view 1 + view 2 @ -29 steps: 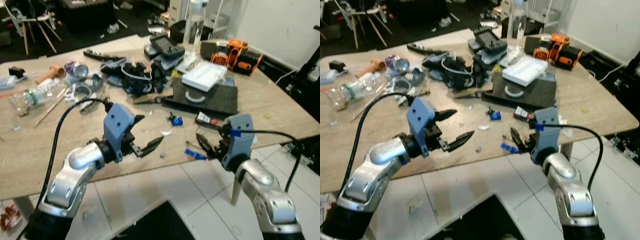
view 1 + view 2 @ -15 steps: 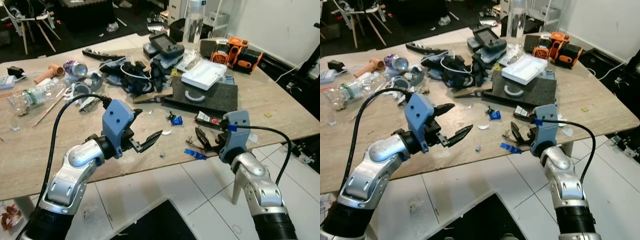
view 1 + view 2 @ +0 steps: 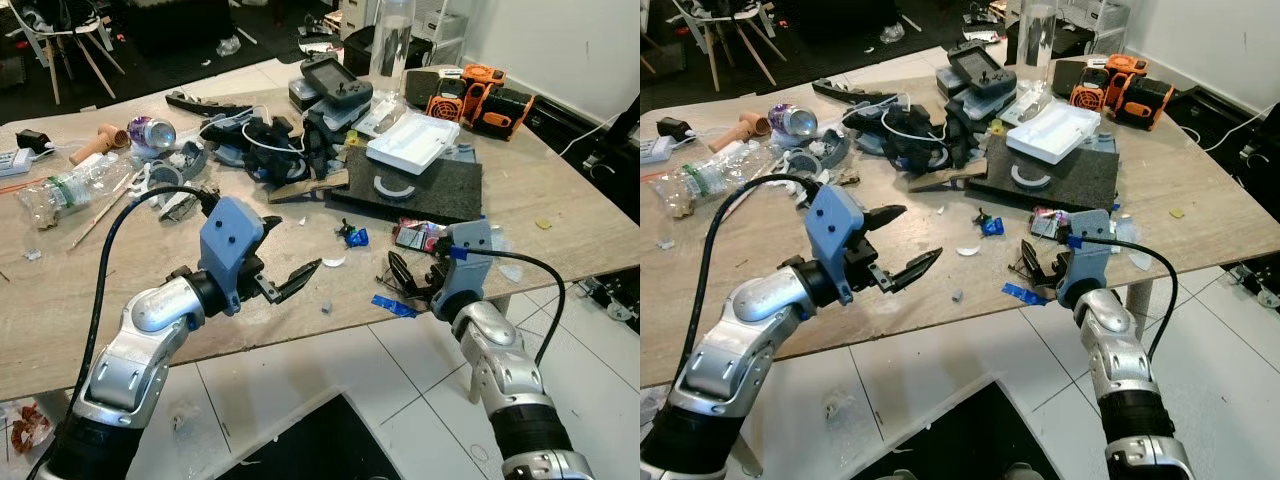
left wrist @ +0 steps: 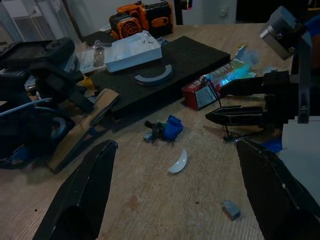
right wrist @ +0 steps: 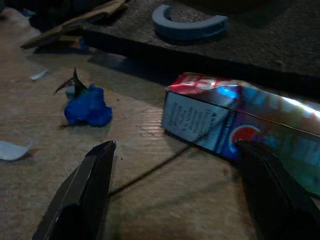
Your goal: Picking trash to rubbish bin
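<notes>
table (image 3: pixel 560 215) w/ 1 red carton (image 5: pixel 235 127); right gripper (image 3: pixel 403 277) & left gripper (image 3: pixel 285 262) both spread.

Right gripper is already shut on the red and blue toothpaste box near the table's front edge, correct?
Not quite. The right gripper is open, its fingers spread before the toothpaste box and not yet closed on it, as the right wrist view shows. The box does lie near the table's front edge.

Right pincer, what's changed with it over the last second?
The right pincer has advanced over the table edge toward the red carton, open, holding nothing. The left pincer stays open above the table; the clutter hasn't moved.
</notes>
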You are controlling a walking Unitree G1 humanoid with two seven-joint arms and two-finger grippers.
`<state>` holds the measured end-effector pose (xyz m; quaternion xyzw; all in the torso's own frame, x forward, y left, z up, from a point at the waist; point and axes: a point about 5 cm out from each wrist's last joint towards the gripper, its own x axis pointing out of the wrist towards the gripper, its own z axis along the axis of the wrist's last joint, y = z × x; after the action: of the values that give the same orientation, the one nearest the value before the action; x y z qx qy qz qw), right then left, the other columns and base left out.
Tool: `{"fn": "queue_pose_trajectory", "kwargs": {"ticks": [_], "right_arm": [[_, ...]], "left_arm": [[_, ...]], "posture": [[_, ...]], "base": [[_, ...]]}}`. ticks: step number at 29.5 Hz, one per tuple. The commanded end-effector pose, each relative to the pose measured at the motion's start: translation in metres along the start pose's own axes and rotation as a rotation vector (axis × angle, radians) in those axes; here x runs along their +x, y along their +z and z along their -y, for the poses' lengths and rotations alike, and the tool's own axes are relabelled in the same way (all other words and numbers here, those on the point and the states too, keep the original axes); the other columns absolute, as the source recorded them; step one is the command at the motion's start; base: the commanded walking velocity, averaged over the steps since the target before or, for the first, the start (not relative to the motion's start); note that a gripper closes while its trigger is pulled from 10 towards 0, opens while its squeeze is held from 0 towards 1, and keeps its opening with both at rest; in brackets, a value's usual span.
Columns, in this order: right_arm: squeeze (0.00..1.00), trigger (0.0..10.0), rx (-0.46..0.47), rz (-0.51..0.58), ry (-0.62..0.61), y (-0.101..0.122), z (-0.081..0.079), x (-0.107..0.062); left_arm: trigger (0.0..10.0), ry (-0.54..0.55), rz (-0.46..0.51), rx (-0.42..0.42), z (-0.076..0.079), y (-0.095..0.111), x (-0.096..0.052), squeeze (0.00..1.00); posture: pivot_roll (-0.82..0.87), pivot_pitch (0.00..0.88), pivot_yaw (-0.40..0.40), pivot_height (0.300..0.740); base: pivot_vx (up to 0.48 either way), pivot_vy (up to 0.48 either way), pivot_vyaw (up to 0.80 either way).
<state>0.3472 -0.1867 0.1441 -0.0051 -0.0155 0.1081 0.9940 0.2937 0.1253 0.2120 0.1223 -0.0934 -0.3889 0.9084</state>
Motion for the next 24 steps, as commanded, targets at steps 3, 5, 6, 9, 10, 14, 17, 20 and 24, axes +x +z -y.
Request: {"fn": "queue_pose_trajectory", "kwargs": {"ticks": [3, 5, 6, 9, 10, 14, 17, 20, 24], "right_arm": [[0.0, 10.0, 0.017, -0.024, 0.022, -0.005, -0.004, 0.006], [0.0, 10.0, 0.028, -0.019, 0.024, -0.004, -0.004, 0.008], [0.0, 10.0, 0.039, -0.016, 0.026, -0.003, -0.005, 0.01], [0.0, 10.0, 0.052, -0.013, 0.03, -0.003, -0.006, 0.011], [0.0, 10.0, 0.052, -0.013, 0.03, -0.003, -0.006, 0.011], [0.0, 4.0, 0.06, -0.01, 0.039, -0.002, -0.007, 0.013], [0.0, 0.0, 0.062, -0.008, 0.043, -0.001, -0.007, 0.013], [0.0, 0.0, 0.066, -0.003, 0.046, -0.001, -0.005, 0.014], [0.0, 0.0, 0.067, -0.002, 0.046, -0.001, -0.004, 0.015]], "left_arm": [[10.0, 0.007, -0.026, 0.021, -0.004, -0.001, -0.004, 0.0], [10.0, 0.01, -0.027, 0.022, -0.004, -0.001, -0.005, 0.0], [10.0, 0.012, -0.027, 0.023, -0.004, -0.001, -0.005, 0.0], [10.0, 0.016, -0.026, 0.024, -0.004, -0.001, -0.004, 0.0], [10.0, 0.016, -0.026, 0.024, -0.004, -0.001, -0.004, 0.0], [10.0, 0.019, -0.025, 0.026, -0.005, -0.001, -0.003, 0.0], [10.0, 0.019, -0.024, 0.027, -0.005, -0.001, -0.003, 0.0], [10.0, 0.017, -0.025, 0.03, -0.005, -0.001, -0.002, 0.0], [10.0, 0.016, -0.025, 0.032, -0.005, -0.001, -0.002, 0.0]], "posture": [[0.08, 0.215, 0.074, 0.74], [0.08, 0.215, 0.074, 0.74], [0.08, 0.215, 0.072, 0.74], [0.08, 0.213, 0.072, 0.74], [0.08, 0.213, 0.072, 0.74], [0.07, 0.211, 0.072, 0.74], [0.07, 0.209, 0.072, 0.74], [0.07, 0.197, 0.071, 0.74], [0.07, 0.197, 0.071, 0.74]], "base": [[0.0, 0.0, 0.0], [0.0, 0.0, 0.0], [0.0, 0.0, 0.0], [0.0, 0.0, 0.0], [0.0, 0.0, 0.0], [0.0, 0.0, 0.0], [0.0, 0.0, 0.0], [0.0, 0.0, 0.0], [0.0, 0.0, 0.0]]}}
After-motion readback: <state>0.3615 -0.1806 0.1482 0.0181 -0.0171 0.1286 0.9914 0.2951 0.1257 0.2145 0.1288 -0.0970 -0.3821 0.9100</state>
